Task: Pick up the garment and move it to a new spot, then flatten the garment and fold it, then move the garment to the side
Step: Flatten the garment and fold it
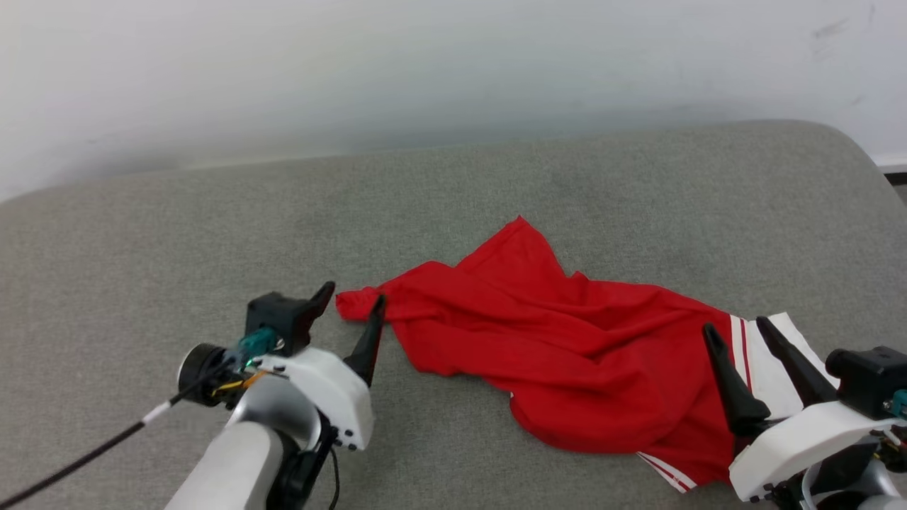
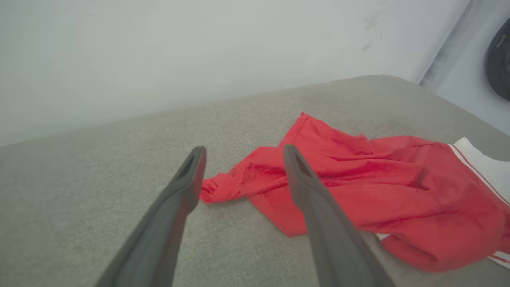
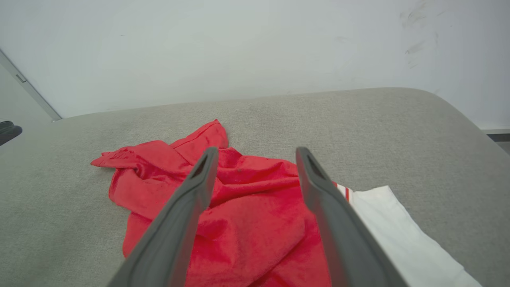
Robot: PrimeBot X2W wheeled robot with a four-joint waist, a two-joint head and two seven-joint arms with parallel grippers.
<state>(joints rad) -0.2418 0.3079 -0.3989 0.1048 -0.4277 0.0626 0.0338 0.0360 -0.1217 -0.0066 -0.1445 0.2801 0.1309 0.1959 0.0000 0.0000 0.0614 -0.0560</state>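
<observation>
Crumpled red garment (image 1: 567, 347), white sleeve

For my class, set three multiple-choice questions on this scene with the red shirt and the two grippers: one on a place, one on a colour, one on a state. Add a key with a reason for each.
1. Where does the garment lie?
A) on the grey cushion
B) on a wooden floor
C) in a basket

2. What colour is the sleeve by the right gripper?
A) blue
B) white
C) black

3. In what state is the left gripper?
A) shut on the garment
B) open, holding nothing
C) shut and empty

Key:
1 A: the red fabric lies crumpled on grey upholstery.
2 B: white cloth edged with red stripes shows between the right fingers.
3 B: its fingers stand apart at the garment's corner, with nothing pinched between them.
</observation>
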